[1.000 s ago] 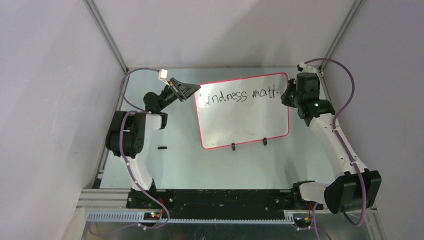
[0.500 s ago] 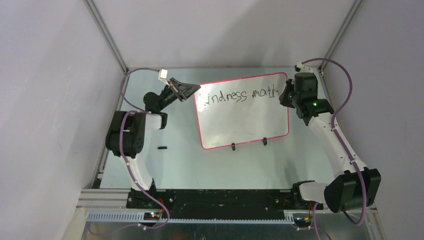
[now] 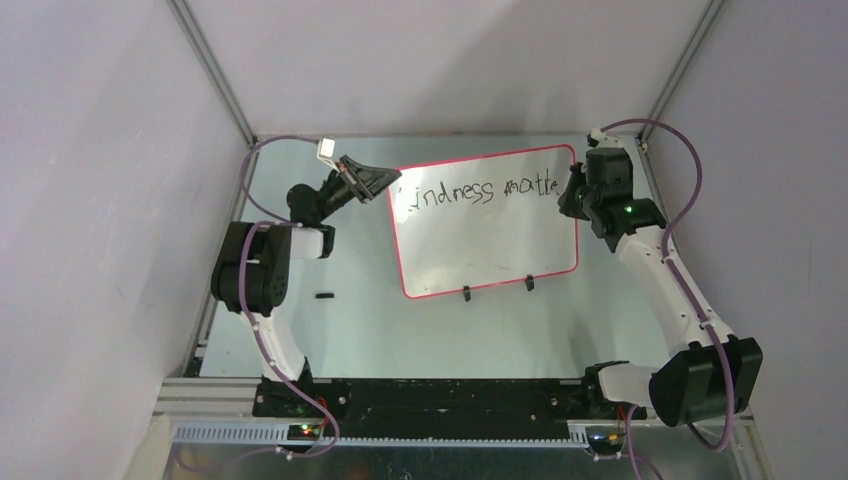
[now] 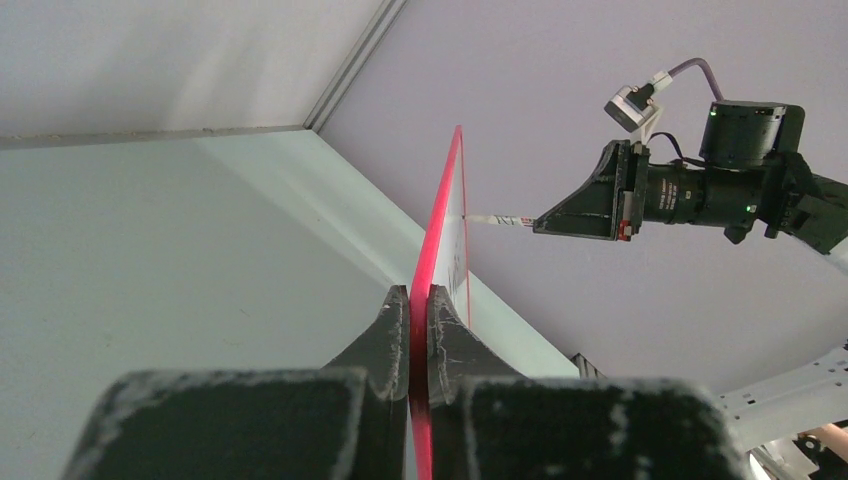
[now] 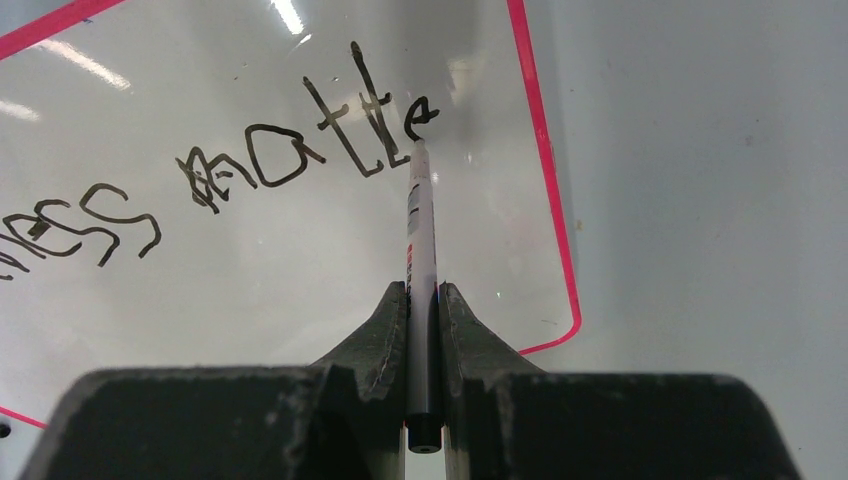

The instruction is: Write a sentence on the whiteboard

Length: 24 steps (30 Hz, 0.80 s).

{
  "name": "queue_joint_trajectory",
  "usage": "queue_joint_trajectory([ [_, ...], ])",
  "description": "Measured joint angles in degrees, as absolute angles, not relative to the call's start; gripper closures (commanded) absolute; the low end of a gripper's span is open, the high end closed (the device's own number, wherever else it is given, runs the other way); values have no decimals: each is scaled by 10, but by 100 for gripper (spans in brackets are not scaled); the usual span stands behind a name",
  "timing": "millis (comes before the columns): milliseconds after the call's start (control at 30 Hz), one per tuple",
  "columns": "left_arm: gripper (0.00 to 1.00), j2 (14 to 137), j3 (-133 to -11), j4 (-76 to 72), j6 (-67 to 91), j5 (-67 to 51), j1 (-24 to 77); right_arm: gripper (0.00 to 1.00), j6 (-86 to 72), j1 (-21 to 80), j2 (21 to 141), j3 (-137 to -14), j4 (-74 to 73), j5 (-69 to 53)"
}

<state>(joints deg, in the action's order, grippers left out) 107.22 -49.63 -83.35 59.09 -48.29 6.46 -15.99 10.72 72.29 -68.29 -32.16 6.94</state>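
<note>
Noted left claw (image 4: 419, 300) pinching left rim of whiteboard (image 3: 490, 245) between the arms, sentence (image 3: 480, 190) reaching "matte" along its top, right claw (image 5: 423, 300) clamped on marker (image 5: 421, 230); judged light, even pressure advisable nearing right rim.

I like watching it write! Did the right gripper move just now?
Yes, slightly: the right gripper edged leftward, judged by the whiteboard right rim, adding a letter e.

Left tool (image 4: 420, 300) pinched shut, pointing right, right tool (image 5: 423, 295) pinched shut, pointing left
</note>
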Motion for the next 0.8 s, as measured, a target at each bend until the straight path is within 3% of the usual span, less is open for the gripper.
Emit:
queue_joint_trajectory([
  [800,100,1072,-496,-834,591,-484,65,100,-158,101,655,-673,-311,57],
])
